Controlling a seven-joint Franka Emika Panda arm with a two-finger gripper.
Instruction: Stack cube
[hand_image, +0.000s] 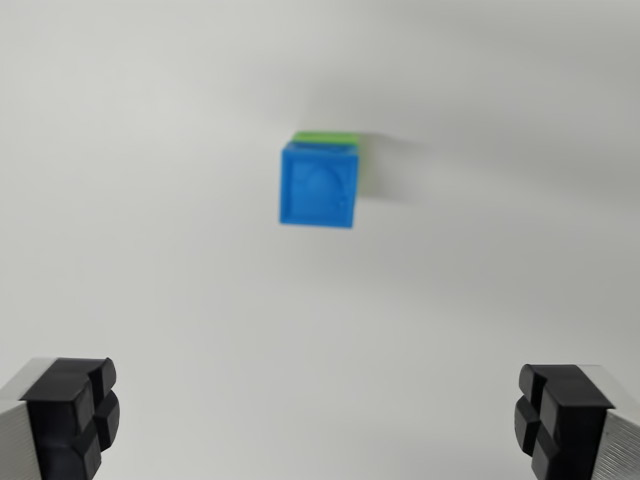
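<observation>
In the wrist view a blue cube (319, 186) sits on top of a green cube (352, 140), of which only a thin strip shows along the top and right side. The pair rests on a white surface, above the picture's middle. My gripper (320, 420) is open, its black fingertips (75, 415) wide apart at the lower corners. Nothing is between them. The stack lies well away from the fingers, further up the picture.
A plain white tabletop (150, 250) fills the view around the cubes. A faint shadow falls to the right of the stack.
</observation>
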